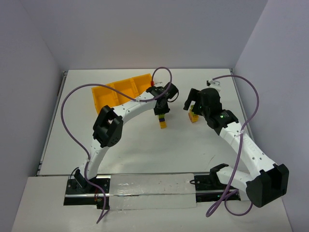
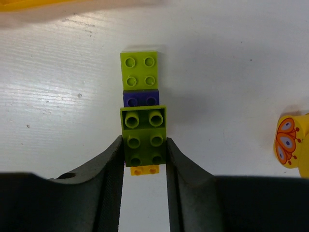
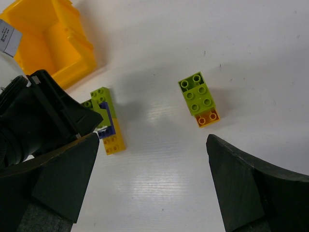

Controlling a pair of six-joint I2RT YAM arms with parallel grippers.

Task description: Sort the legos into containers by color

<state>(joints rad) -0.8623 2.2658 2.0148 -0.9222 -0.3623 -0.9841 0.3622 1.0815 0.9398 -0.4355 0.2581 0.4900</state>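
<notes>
Tray (image 1: pixel 104 96): orange-yellow, shallow, three compartments, set askew. First lego stack (image 1: pixel 162 121): lime green, dark purple and orange-yellow bricks, just right of the tray. Second lego stack (image 1: pixel 194 116): lime green on orange-yellow, farther right of the tray.

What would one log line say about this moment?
left tool: shut on green-purple-orange lego stack | right tool: open, near green-orange lego stack

Robot lab: white table (image 1: pixel 145 150), plain white walls (image 1: pixel 145 29), 2 bolted arms (image 1: pixel 125 111)
</notes>
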